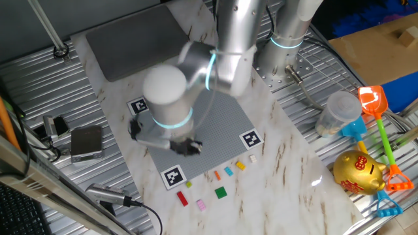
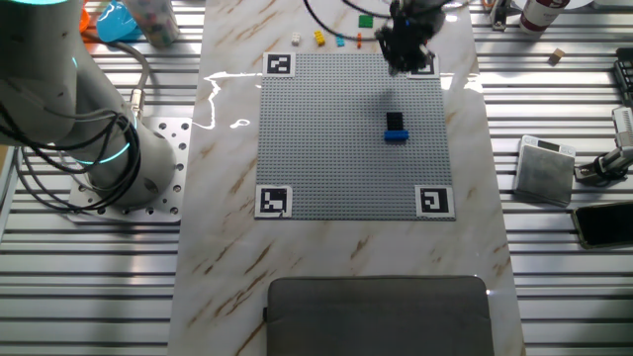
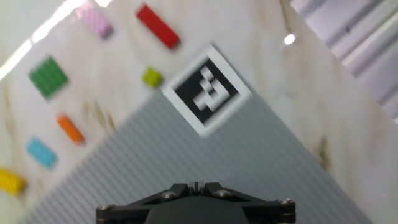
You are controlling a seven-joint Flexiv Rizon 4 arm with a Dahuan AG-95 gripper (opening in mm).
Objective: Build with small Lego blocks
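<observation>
Several bricks (image 3: 158,26) lay ahead of the gripper (image 1: 186,146); light, rigid, slick, best pinched across flat sides. Jaw state was closed.

In the hand view we see the dark fingers of the gripper (image 3: 196,202) at the bottom edge. Its fingers are together. Far to its left, the yellow block (image 3: 9,181) runs off the picture's edge. Everything there looks a bit fuzzy.

In one fixed view the big arm (image 1: 176,91) is blurry and covers much of the grey baseplate (image 1: 225,127) behind the gripper.

In the other fixed view the gripper is a dark blur, and the small blocks (image 2: 341,40) beside it are tiny but can be made out.
</observation>
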